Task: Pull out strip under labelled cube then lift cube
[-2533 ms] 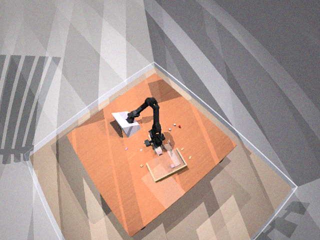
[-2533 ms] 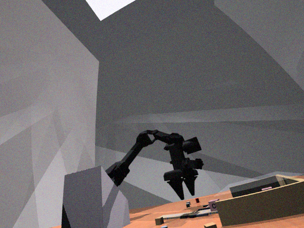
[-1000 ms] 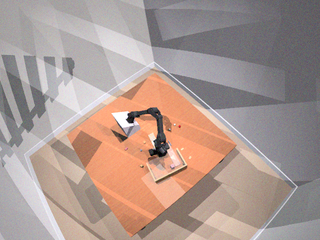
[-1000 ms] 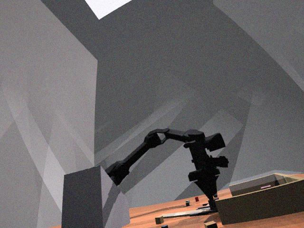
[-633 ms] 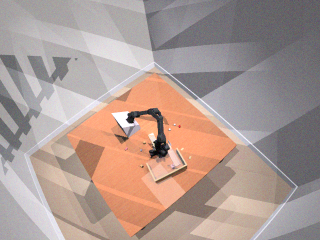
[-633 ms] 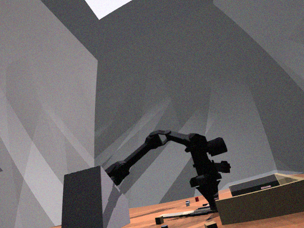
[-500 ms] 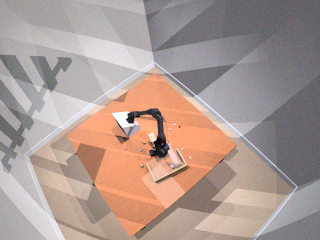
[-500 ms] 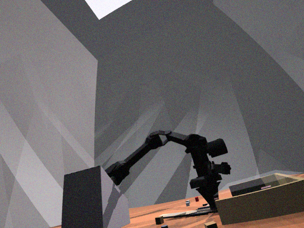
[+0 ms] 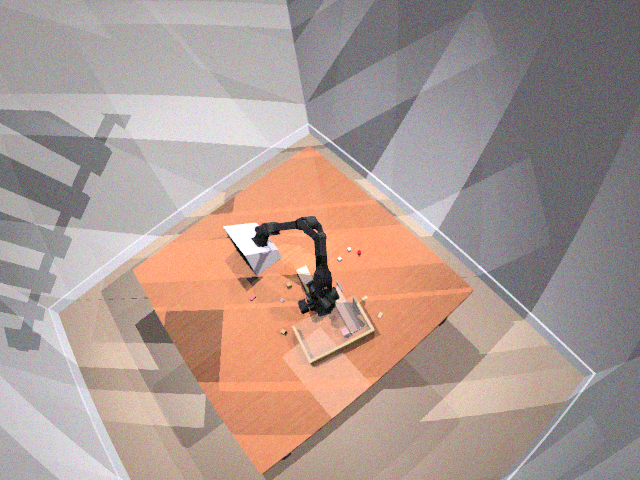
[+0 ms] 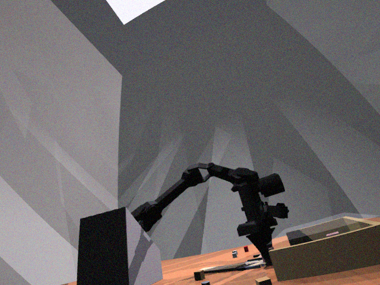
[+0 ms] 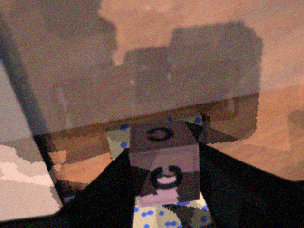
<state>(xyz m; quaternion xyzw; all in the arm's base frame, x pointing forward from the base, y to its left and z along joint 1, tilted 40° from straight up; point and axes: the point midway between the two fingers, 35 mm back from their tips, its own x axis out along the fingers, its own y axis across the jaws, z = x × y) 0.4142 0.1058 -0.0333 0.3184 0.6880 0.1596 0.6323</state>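
Note:
The labelled cube (image 11: 163, 166) is pinkish with a black C on its top and on the side facing the wrist camera. My gripper (image 11: 161, 151) (image 10: 268, 264) is low over the table and shut on the cube, with one black finger against each side. Under and around the cube shows a cream strip (image 11: 144, 219) with blue dots. Whether the cube still touches the strip cannot be told. A pale strip end (image 9: 303, 270) shows beside the arm in the top view. The arm hides the cube in the top and exterior views.
A wooden-walled tray (image 9: 342, 347) (image 10: 325, 256) stands close to the gripper, with a pink piece (image 9: 345, 331) (image 10: 332, 233) inside. A pale panel (image 11: 24, 166) lies left of the cube. A large white block (image 9: 249, 239) stands by the arm's base. Small blocks and a red piece (image 9: 359, 252) (image 10: 246, 249) are scattered about.

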